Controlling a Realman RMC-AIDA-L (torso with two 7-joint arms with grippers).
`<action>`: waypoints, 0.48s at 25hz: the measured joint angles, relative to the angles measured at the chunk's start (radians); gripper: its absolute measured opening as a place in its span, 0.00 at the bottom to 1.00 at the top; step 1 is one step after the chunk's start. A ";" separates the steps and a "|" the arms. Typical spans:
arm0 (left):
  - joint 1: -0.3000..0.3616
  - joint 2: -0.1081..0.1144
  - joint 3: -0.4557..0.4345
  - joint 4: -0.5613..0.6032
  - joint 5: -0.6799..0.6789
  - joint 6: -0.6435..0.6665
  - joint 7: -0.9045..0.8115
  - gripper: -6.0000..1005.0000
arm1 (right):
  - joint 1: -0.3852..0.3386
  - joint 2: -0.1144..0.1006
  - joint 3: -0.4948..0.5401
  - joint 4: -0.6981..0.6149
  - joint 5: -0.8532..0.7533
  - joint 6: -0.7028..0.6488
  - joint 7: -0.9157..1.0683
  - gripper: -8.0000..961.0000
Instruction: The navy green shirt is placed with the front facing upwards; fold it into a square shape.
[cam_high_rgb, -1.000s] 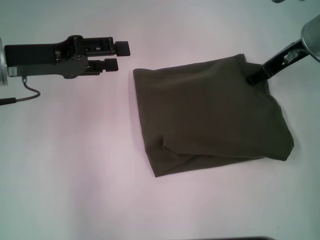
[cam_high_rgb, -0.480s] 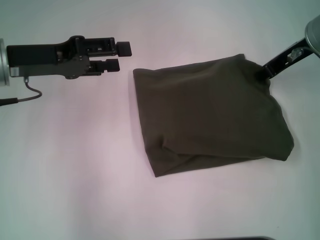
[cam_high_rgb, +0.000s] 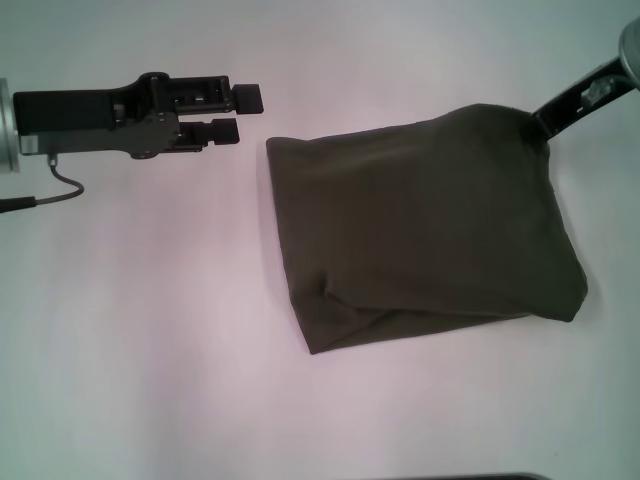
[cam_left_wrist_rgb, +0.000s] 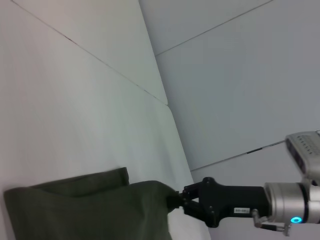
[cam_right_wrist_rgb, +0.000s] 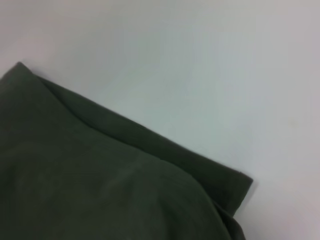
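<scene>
The navy green shirt (cam_high_rgb: 425, 225) lies folded on the white table (cam_high_rgb: 150, 330), no letters showing. The right gripper (cam_high_rgb: 540, 128) seems to pinch its far corner. The left gripper (cam_high_rgb: 240, 112), spread, hovers beside it.

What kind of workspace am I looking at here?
Probably a lab test bench: a plain white table, pale panelled walls, and only the folded navy green shirt laid out.

Folded navy green shirt (cam_high_rgb: 425, 225) lying on the table (cam_high_rgb: 150, 350) with its far-right corner lifted. Left gripper (cam_high_rgb: 240, 112) to the shirt's left, apart from it, near its far-left corner. Right gripper (cam_high_rgb: 540, 128) at the shirt's far-right corner, touching the cloth.
</scene>
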 joint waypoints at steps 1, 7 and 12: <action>0.000 0.000 0.000 0.000 0.000 0.000 0.000 0.71 | -0.001 0.000 0.000 -0.016 0.001 -0.009 0.003 0.05; 0.000 0.000 0.000 0.000 0.001 0.004 0.000 0.71 | 0.003 0.004 -0.010 -0.051 0.003 -0.008 0.023 0.05; 0.004 0.000 -0.001 0.000 -0.003 0.007 0.001 0.71 | 0.006 0.007 -0.027 -0.048 0.004 0.026 0.030 0.05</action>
